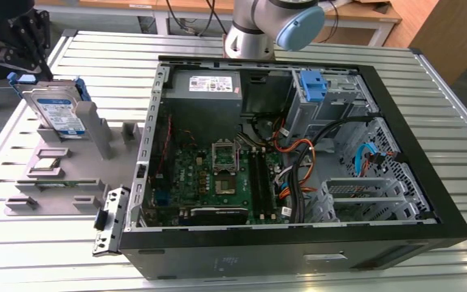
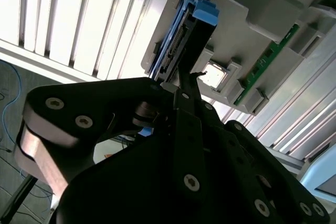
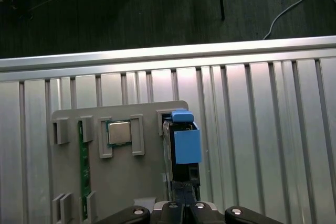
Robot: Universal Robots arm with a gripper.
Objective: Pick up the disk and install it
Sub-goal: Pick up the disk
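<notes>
Find disk (image 1: pixel 55 109) in upper left of the exterior view, standing on edge in a slot of grey holder (image 1: pixel 71 173) on slatted table (image 1: pixel 39 255), well apart from open computer case (image 1: pixel 298 243) at centre and right. Not installed yet. Shows silver body, blue-and-white label facing out, blue carrier round the edges.

Find gripper (image 1: pixel 32 66) hanging at the disk's top edge, upper left corner of the exterior view. Reads in both wrist views as fingers drawn together with nothing visible between them: gripper (image 3: pixel 181 196) lined up on the narrow edge of disk (image 3: pixel 184 145), gripper (image 2: pixel 185 85) tip just at the edge of disk (image 2: pixel 181 40). Cannot tell whether touching or a hair apart.

Also in holder: chip (image 3: pixel 119 132) and green board (image 3: pixel 82 171), beside the disk's slot. Inside case near the top: blue bracket (image 1: pixel 313 85) without a drive.

Handling, as a judgement: rigid, fairly heavy for its size, smooth metal faces likely slippery, shock-sensitive, so no dropping or knocking. Plastic carrier probably flexes a little. Best grasped across the two flat faces near the top edge, or by the carrier's handle tab, keeping off the connector end
</notes>
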